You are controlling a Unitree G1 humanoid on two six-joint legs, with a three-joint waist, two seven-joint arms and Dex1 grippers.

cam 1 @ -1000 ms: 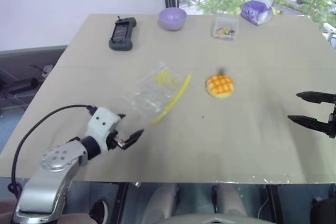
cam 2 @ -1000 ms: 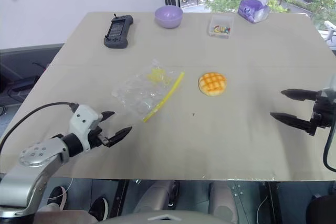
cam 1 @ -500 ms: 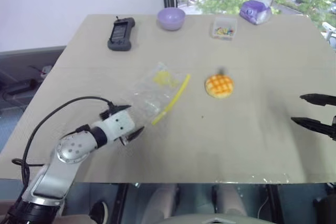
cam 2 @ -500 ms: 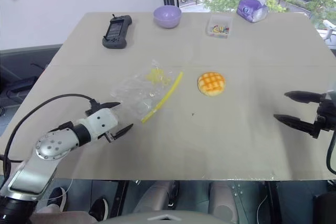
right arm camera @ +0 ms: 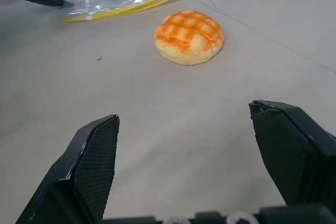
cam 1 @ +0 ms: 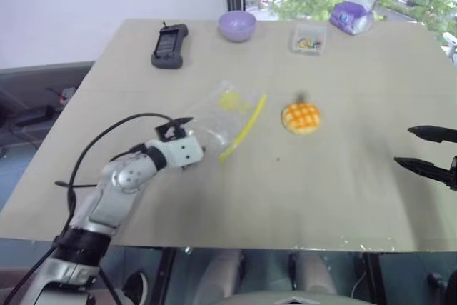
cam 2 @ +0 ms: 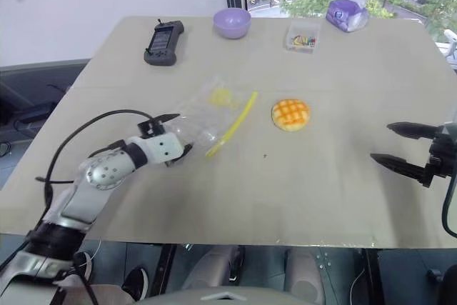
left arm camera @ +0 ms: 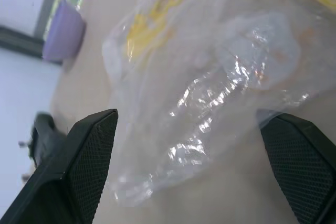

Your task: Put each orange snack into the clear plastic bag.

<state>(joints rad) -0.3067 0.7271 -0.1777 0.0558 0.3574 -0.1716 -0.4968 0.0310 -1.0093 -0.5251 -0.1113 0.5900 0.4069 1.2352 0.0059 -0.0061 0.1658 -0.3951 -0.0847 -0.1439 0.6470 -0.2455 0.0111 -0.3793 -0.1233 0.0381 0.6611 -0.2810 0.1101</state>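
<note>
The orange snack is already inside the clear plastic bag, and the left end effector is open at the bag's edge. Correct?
Not quite. The orange snack lies on the bare table, apart from the clear plastic bag, as the left eye view shows. The left end effector is indeed open at the bag.

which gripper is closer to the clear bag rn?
Left. The left gripper is open at the clear plastic bag's near corner. The right gripper hangs open far across the table, beyond the orange snack.

The left arm stretches out over the table with its left gripper (cam 2: 173,136) spread wide, while the right gripper (cam 2: 398,146) hangs off to the right side, fingers parted and pointing inward across the table.
</note>
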